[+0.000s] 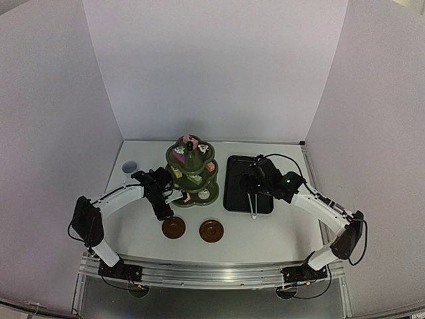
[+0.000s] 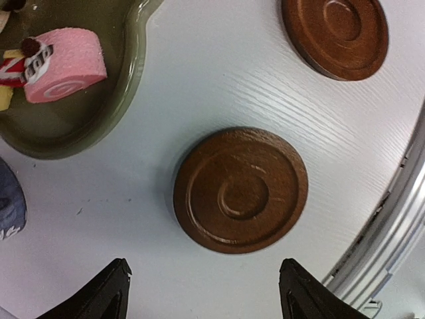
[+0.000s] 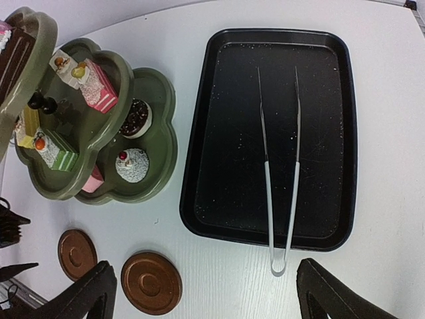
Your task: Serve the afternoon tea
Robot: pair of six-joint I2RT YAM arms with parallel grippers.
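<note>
The olive-green three-tier stand (image 1: pixel 192 169) holds small cakes; its bottom tier (image 3: pixel 163 143) carries a white cake (image 3: pixel 131 165) and a chocolate donut (image 3: pixel 136 117). A pink roll cake (image 2: pixel 63 63) lies on that tier too. Two brown coasters (image 1: pixel 174 227) (image 1: pixel 211 230) lie bare on the table in front of the stand. My left gripper (image 2: pixel 206 296) hangs open just short of the left coaster (image 2: pixel 240 190), nothing between its fingers. My right gripper (image 3: pixel 209 299) is open above the tray's near edge. The pale cup (image 1: pixel 130 167) stands back left. I cannot make out the jug.
A black tray (image 3: pixel 332 133) lies right of the stand with thin metal tongs (image 3: pixel 265 173) on it, their loop end over the near rim. A blue-grey thing (image 2: pixel 10 206) is cut off at the left edge of the left wrist view. The table's metal front rail (image 2: pixel 392 226) runs close by.
</note>
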